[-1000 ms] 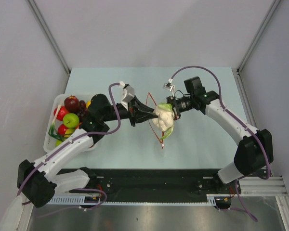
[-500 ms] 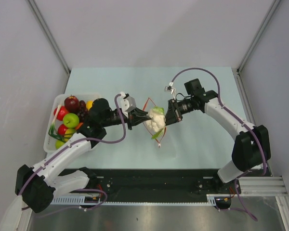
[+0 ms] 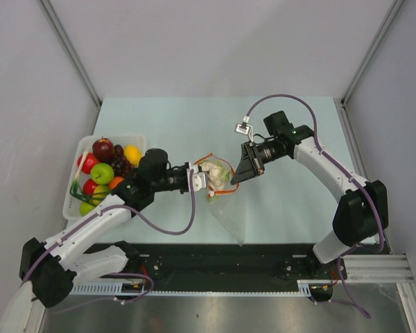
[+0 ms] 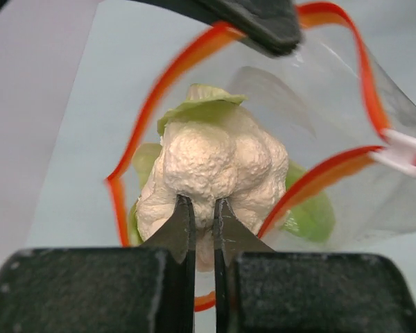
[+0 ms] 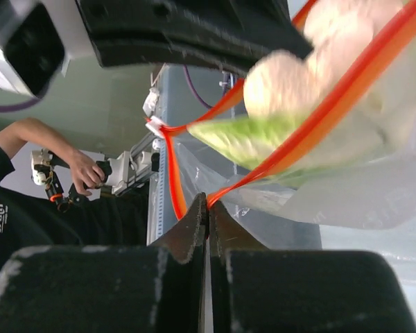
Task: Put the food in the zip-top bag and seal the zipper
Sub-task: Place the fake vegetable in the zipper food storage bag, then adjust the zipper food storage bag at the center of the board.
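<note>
A whitish cauliflower with green leaves [image 3: 215,173] [image 4: 218,163] is pinched by my left gripper [image 3: 203,179] [image 4: 202,208], shut on its near side. It sits in the open mouth of the clear zip-top bag [image 3: 230,214] [image 4: 347,173], ringed by the orange-red zipper [image 4: 173,76] [image 5: 333,90]. My right gripper [image 3: 234,175] [image 5: 208,205] is shut on the zipper strip at the mouth's right side. The bag's body trails toward the table's near edge. More food fills the white tray [image 3: 69,202]: red apple [image 3: 102,147], green apple [image 3: 102,173], yellow piece [image 3: 132,153], dark grapes [image 3: 119,165].
The tray stands at the table's left edge, beside the left arm's elbow. The black rail [image 3: 229,267] with both arm bases runs along the near edge. A person's arm [image 5: 62,149] shows in the right wrist view beyond that rail.
My left gripper has moved left with the cauliflower and the bag's mouth. The bag's body has swung down toward the near edge, and the cauliflower now sits deeper in the mouth.
</note>
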Robot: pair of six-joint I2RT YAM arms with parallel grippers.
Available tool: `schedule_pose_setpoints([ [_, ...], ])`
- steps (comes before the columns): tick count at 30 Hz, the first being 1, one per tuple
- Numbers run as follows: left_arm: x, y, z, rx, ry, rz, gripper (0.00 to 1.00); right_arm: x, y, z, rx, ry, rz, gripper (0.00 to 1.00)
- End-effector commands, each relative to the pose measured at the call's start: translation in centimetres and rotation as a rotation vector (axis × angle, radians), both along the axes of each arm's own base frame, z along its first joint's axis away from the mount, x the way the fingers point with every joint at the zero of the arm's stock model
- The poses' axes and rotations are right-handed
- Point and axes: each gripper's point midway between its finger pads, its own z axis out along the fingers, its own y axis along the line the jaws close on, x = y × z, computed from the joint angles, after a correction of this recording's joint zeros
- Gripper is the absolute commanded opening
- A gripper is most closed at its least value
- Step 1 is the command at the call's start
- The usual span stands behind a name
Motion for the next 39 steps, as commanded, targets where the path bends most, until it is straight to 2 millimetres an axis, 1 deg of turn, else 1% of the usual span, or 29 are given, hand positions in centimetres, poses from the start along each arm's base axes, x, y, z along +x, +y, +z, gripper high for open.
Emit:
schedule_pose_setpoints([
  [1, -1.7, 0.4, 0.3, 0.118, -0.181, -0.128, 0.04, -0.4, 0.2, 2.6, 0.068, -0.036, 0.034, 0.0],
  [2, -2.2, 0.8, -0.3, 0.147, -0.151, -0.142, 0.06, -0.2, 0.2, 2.2, 0.048, -0.053, 0.024, 0.0],
  [3, -2.3, 0.8, 0.4, 0.15, -0.164, -0.149, 0.08, -0.1, 0.2, 1.9, 0.034, -0.058, 0.018, 0.0],
  [4, -2.7, 1.1, 0.5, 0.159, -0.15, -0.158, 0.16, 0.1, 0.2, 1.6, 0.02, -0.067, 0.009, 0.0],
  [5, -3.1, 1.2, 1.0, 0.154, -0.152, -0.166, 0.23, 0.2, 0.3, 1.4, 0.002, -0.08, 0.003, 0.0],
  [6, -3.2, 1.1, 2.4, 0.139, -0.165, -0.17, 0.33, 0.2, 0.4, 1.4, -0.004, -0.09, 0.003, 0.0],
  [7, -3.7, 1.2, 2.7, 0.136, -0.145, -0.175, 0.55, 0.1, 0.5, 1.5, -0.006, -0.101, 0.008, 0.0],
  [8, -3.7, 1.2, 3.6, 0.115, -0.132, -0.16, 0.61, 0.0, 0.7, 1.4, -0.016, -0.115, 0.008, 0.0],
  [9, -3.9, 1.0, 5.5, 0.067, -0.089, -0.133, 0.65, 0.0, 0.8, 1.6, -0.018, -0.136, 0.009, 0.0],
  [10, -4.2, 1.1, 6.0, 0.059, -0.053, -0.127, 0.72, -0.4, 1.1, 1.9, -0.018, -0.162, 0.018, 0.0],
  [11, -4.0, 1.2, 6.8, 0.042, -0.034, -0.1, 0.75, -0.3, 1.2, 1.8, -0.029, -0.189, 0.013, 0.0],
  [12, -4.0, 1.3, 8.1, -0.004, 0.026, -0.048, 0.77, -0.4, 1.2, 2.0, -0.032, -0.21, 0.01, 0.0],
  [14, -3.5, 1.8, 9.2, -0.051, 0.077, 0.036, 0.81, -0.3, 1.2, 2.3, -0.039, -0.245, 0.0, 0.0],
  [15, -3.1, 2.5, 9.6, -0.09, 0.135, 0.123, 0.84, -0.3, 1.1, 2.3, -0.039, -0.26, -0.001, 0.0],
  [16, -2.7, 2.9, 9.7, -0.113, 0.157, 0.178, 0.86, -0.3, 1.0, 2.3, -0.041, -0.266, -0.003, 0.0],
  [17, -2.2, 3.4, 9.5, -0.131, 0.188, 0.243, 0.88, -0.2, 0.8, 2.4, -0.044, -0.278, -0.009, 0.0],
  [18, -1.5, 4.3, 8.6, -0.154, 0.265, 0.35, 0.9, -0.3, 0.8, 2.4, -0.042, -0.284, -0.008, 0.0],
  [20, -1.3, 5.1, 6.8, -0.166, 0.392, 0.454, 0.91, -0.4, 0.8, 2.7, -0.035, -0.297, -0.006, 0.0],
  [21, -1.4, 5.2, 5.5, -0.159, 0.453, 0.47, 0.91, -0.4, 0.8, 2.7, -0.032, -0.304, -0.005, 0.0],
  [24, -1.1, 5.7, 3.3, -0.201, 0.614, 0.54, 0.91, -0.4, 0.8, 2.8, -0.026, -0.318, -0.003, 0.0],
  [25, -0.8, 5.6, 3.3, -0.224, 0.636, 0.541, 0.91, -0.4, 0.8, 2.9, -0.025, -0.323, -0.004, 0.0],
  [26, -0.2, 5.7, 2.8, -0.245, 0.687, 0.573, 0.91, -0.5, 0.7, 2.9, -0.026, -0.33, -0.004, 0.0],
  [28, 0.3, 5.2, 2.8, -0.268, 0.739, 0.563, 0.9, -0.7, 0.6, 3.0, -0.022, -0.341, 0.0, 0.0],
  [29, 0.8, 4.8, 1.8, -0.259, 0.792, 0.578, 0.9, -0.9, 0.5, 3.0, -0.02, -0.35, 0.003, 0.0],
  [32, 1.3, 3.5, 1.3, -0.259, 0.862, 0.555, 0.89, -1.4, 0.4, 2.7, -0.033, -0.374, 0.009, 0.0],
  [33, 1.7, 3.0, 0.5, -0.243, 0.892, 0.552, 0.9, -1.5, 0.3, 2.5, -0.037, -0.387, 0.014, 0.0],
  [35, 2.0, 2.4, 0.2, -0.251, 0.922, 0.536, 0.92, -1.8, 0.0, 2.2, -0.05, -0.405, 0.013, 0.0],
  [36, 2.4, 2.1, -0.9, -0.231, 0.958, 0.545, 0.91, -1.9, -0.1, 2.0, -0.053, -0.409, 0.012, 0.0],
  [39, 2.2, 1.8, -3.3, -0.181, 1.046, 0.578, 0.83, -2.2, -0.4, 1.4, -0.07, -0.413, 0.009, 0.0],
])
